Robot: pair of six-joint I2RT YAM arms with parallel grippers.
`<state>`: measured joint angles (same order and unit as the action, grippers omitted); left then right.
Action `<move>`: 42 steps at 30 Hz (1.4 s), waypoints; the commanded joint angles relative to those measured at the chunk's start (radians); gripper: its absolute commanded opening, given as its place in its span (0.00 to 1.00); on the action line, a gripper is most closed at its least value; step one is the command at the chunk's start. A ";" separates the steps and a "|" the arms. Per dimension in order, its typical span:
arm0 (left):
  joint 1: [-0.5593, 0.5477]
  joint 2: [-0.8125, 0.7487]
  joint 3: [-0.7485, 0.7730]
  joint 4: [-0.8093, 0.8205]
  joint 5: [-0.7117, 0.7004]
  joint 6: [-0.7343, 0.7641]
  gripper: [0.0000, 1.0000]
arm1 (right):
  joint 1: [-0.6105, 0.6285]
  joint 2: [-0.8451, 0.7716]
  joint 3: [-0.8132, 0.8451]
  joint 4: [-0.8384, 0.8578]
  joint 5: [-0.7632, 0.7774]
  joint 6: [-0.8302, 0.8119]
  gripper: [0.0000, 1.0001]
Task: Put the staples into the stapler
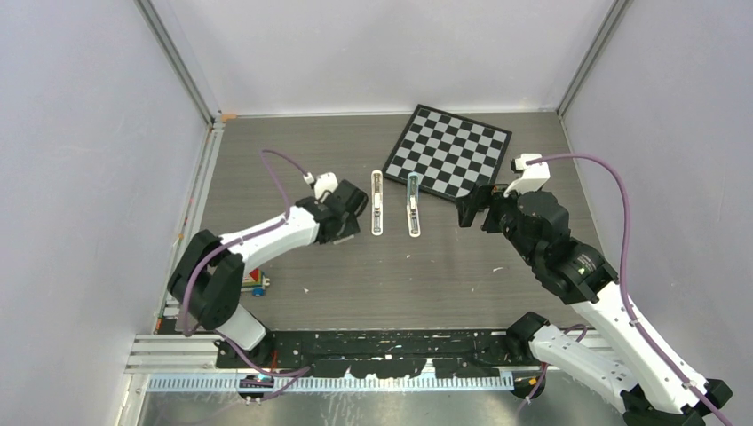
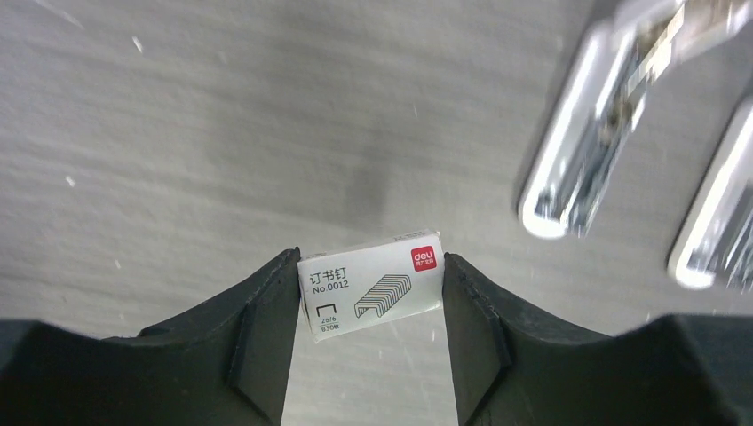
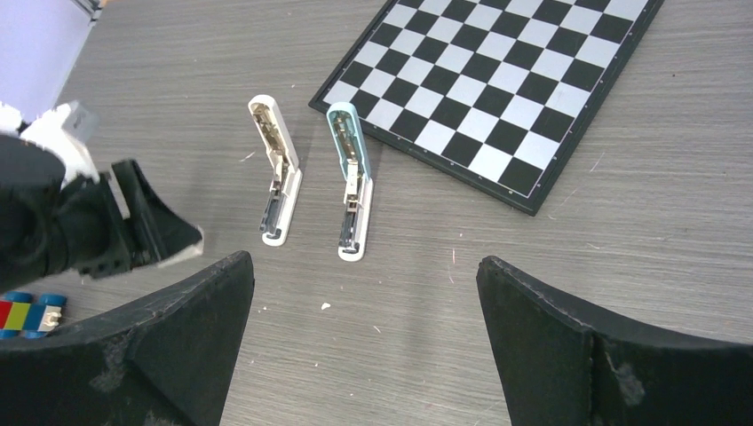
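Bright, even light is thrown from overhead; only soft, short shadows are cast on the grey bench (image 1: 355, 275); in the left wrist view a dim shadow patch is seen on the bench just beyond the staple box (image 2: 373, 282), whose print is rendered sharp; the white stapler (image 2: 577, 151) at the far right is blurred and streaked with glare; the chessboard (image 3: 497, 80) is rendered crisp in the right wrist view.

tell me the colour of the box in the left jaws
White staple box with black print and a red logo; clearest in the left wrist view.
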<state>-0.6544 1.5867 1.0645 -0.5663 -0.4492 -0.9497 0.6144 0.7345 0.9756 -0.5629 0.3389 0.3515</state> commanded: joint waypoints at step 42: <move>-0.053 -0.344 -0.481 0.432 0.389 -0.023 0.52 | 0.035 0.412 -0.206 0.377 -0.512 0.437 0.36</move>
<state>-0.7166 1.2655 0.5930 -0.2440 -0.1295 -1.0084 0.6281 1.0836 0.7822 -0.3504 -0.0834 0.7204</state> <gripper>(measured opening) 0.523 0.369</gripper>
